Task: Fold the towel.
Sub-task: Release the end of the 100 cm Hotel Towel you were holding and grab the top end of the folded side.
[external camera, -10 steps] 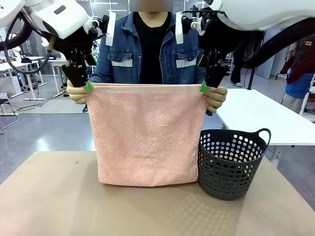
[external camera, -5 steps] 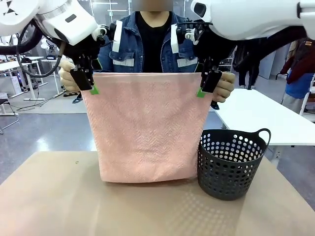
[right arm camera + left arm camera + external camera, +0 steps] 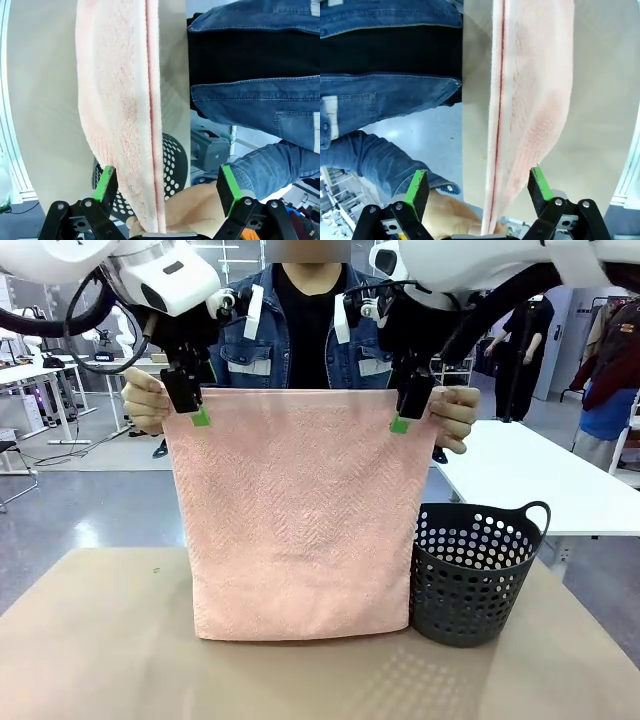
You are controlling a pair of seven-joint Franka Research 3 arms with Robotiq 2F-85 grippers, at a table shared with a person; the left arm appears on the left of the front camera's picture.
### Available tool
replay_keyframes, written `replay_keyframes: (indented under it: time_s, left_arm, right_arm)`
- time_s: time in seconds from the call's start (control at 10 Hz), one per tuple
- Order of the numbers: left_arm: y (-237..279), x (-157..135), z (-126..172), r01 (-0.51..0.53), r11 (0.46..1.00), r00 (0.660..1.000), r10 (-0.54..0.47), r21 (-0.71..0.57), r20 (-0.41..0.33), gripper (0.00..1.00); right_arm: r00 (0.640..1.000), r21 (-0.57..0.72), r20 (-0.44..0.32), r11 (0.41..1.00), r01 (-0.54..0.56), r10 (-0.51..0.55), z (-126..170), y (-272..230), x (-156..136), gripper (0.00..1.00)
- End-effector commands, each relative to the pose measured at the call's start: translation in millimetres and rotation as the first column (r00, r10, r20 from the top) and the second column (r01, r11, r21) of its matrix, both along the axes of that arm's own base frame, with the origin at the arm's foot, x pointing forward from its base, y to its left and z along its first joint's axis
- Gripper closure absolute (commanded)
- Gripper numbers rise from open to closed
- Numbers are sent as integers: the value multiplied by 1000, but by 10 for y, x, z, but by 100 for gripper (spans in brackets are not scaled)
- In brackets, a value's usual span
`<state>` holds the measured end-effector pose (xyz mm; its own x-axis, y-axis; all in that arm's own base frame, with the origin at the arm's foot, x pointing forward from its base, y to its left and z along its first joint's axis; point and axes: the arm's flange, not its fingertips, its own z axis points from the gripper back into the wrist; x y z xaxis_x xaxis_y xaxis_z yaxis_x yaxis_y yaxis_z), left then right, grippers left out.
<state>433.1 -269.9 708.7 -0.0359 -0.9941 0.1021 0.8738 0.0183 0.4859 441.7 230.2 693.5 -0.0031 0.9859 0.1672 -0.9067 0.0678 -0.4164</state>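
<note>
My left claw (image 3: 476,174) and right claw (image 3: 167,172) gape wide astride the hanging towel (image 3: 300,510); nothing gripped, folding still ahead.

No text or label can be read.

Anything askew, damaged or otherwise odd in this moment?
Nothing stands out. The towel hangs straight and flat, the perforated basket stands upright beside it, and the left pincer and right pincer are open astride the towel's top edge.
</note>
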Motion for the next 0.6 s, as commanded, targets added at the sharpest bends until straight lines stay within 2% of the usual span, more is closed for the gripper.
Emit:
replay_keyframes:
  time_s: [0.0,0.2,0.3,0.4,0.5]
  left_arm:
    - [-21,113,45,37,999,996,-34,34,-83,0]
    - [-15,157,13,34,998,993,-29,47,-110,0]
    - [-7,182,-17,21,999,993,-15,49,-116,49]
    - [3,174,-34,30,998,993,-24,47,-115,59]
    - [17,162,-36,32,998,993,-27,48,-114,100]
  right_arm:
    - [998,-15,-54,1000,13,-14,32,-3,96,0]
    - [996,-33,-91,999,15,-17,-19,13,135,0]
    - [996,-45,-88,999,9,-13,-42,18,149,41]
    - [996,-53,-85,999,5,-9,-45,19,150,60]
    - [996,-50,-87,999,9,-13,-41,16,151,100]
